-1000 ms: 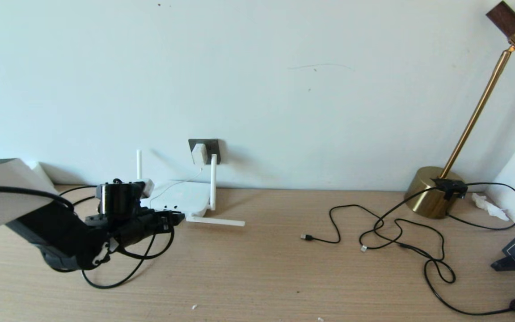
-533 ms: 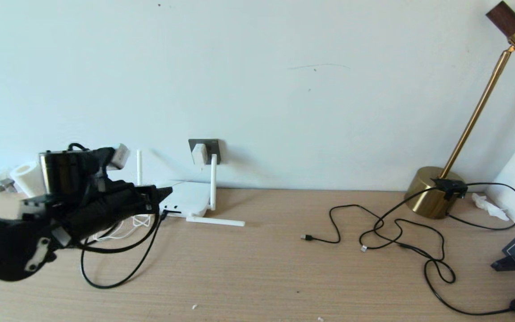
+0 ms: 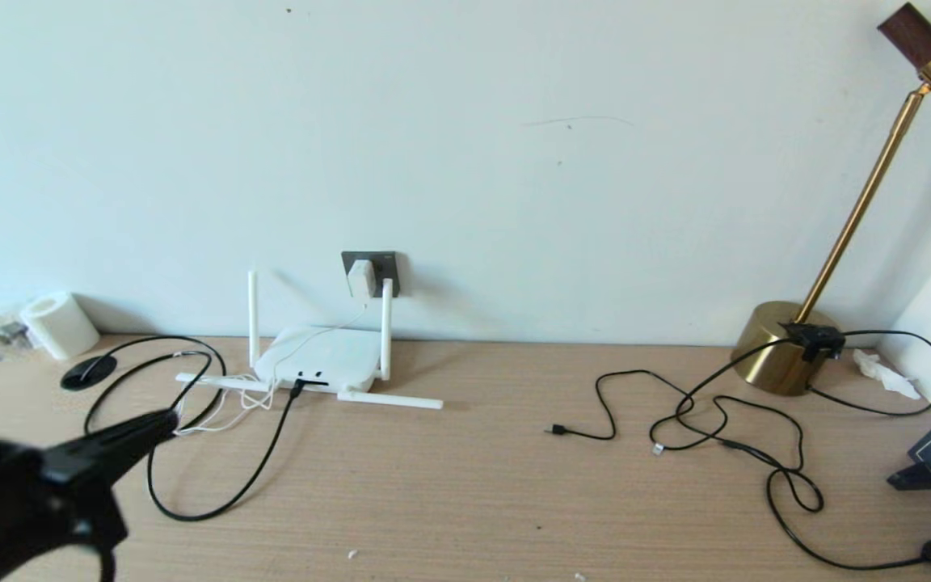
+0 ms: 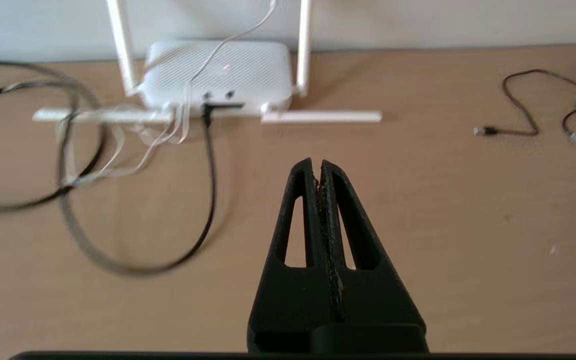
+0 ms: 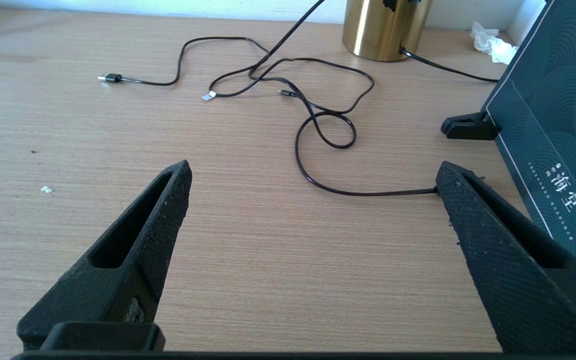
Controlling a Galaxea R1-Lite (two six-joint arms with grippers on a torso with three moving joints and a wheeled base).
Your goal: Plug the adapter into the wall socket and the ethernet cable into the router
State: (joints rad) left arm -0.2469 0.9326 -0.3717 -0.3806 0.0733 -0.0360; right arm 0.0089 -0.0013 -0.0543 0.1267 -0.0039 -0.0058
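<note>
left gripper pinched empty, router well beyond, ethernet cable between

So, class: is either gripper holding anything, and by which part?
Nothing. The left gripper is shut on nothing, clear of the ethernet cable; the right gripper is open above the table.

The light wood-grain counter carries the white router at its back edge by the wall, two antennas upright and two lying flat on the wood. The black ethernet cable sits in the router's front edge and loops on the counter in front and left of it, beside a tangle of thin white cord. Well right of the router lie thin black cables, the brass lamp base and a crumpled tissue; left of it stand a white paper roll and a flat black disc.
</note>
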